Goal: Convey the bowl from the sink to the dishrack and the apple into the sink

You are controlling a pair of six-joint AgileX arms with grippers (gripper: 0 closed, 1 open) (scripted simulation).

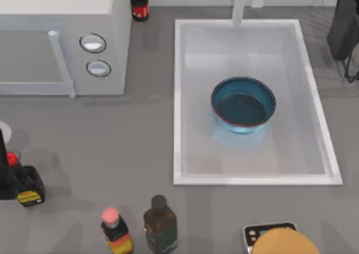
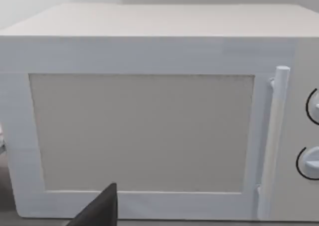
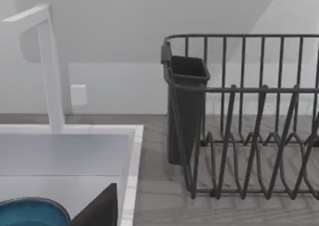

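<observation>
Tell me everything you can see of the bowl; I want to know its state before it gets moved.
The bowl is round and blue with a thin red rim and a dark teal inside. It looks empty, sits upright on the floor of the white sink, near the middle, apart from the walls. Nothing else touches it. The right wrist view catches a slice of its rim.

Bowl in sink, microwave left
</observation>
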